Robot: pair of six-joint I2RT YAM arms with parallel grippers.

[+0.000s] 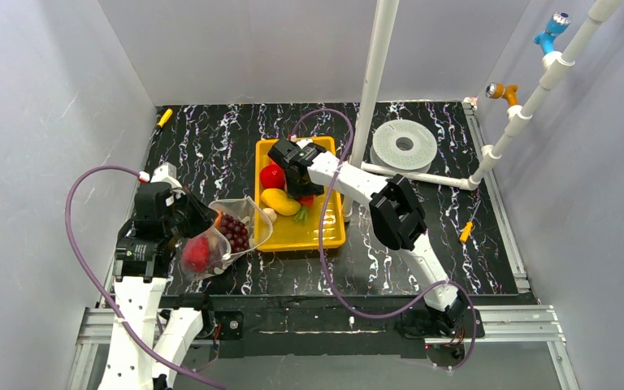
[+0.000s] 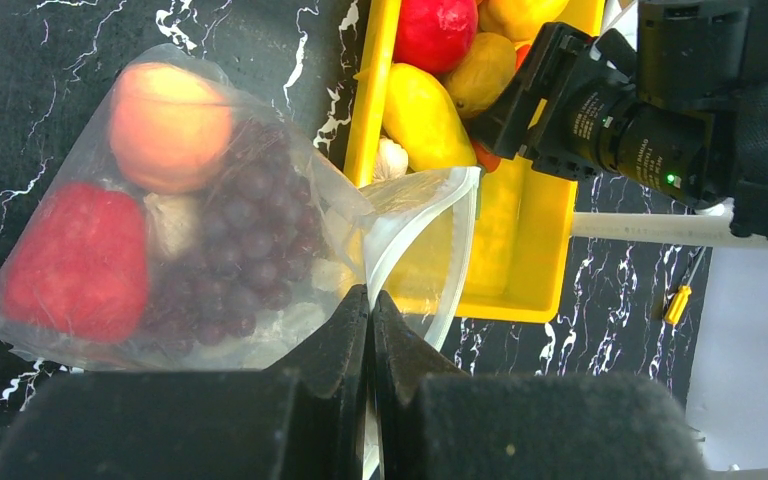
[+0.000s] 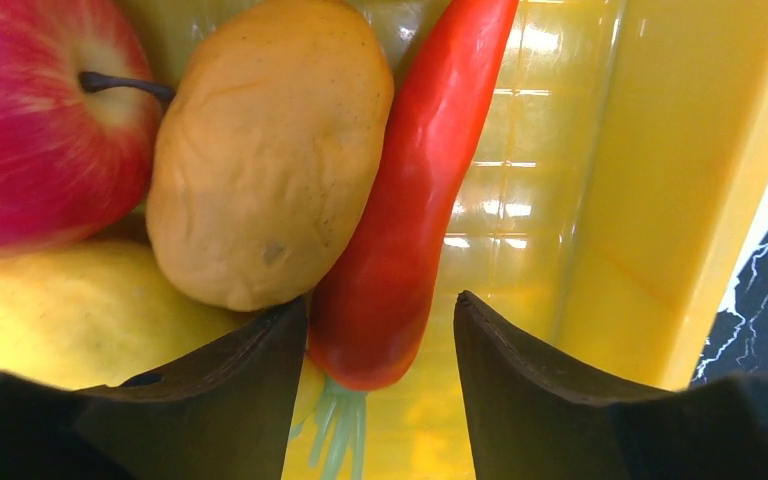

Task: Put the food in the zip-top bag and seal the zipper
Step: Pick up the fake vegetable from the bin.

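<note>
Standing here watching, I'd judge the job roughly half done. The zip-top bag (image 2: 320, 180) hangs off the tray's near-left corner with its mouth gaping toward it, and it already holds the purple grapes (image 2: 240, 250), a red piece (image 2: 75, 260) and an orange, peach-like fruit (image 2: 165, 125), with something pale tucked between them that I can't name. The left gripper (image 2: 370, 300) has its jaws pressed together on the bag's rim, right at the zipper (image 2: 390, 225), which is plainly unsealed.

Left in the yellow tray (image 3: 680, 200) are a red apple (image 3: 40, 130), a tan potato-like piece (image 3: 260, 150), a yellow fruit (image 3: 60, 320) and a red chili (image 3: 420, 180) (a small whitish bulb sits there too, at the edge nearest the bag). All of these have yet to go in, and the seal comes after that.

The right gripper (image 3: 380, 310) is low over the tray with its jaws spread. The chili's stem end lies between them, hugging the left finger with a gap on the right; nothing is gripped. My guess is that the chili is the next piece to go.
</note>
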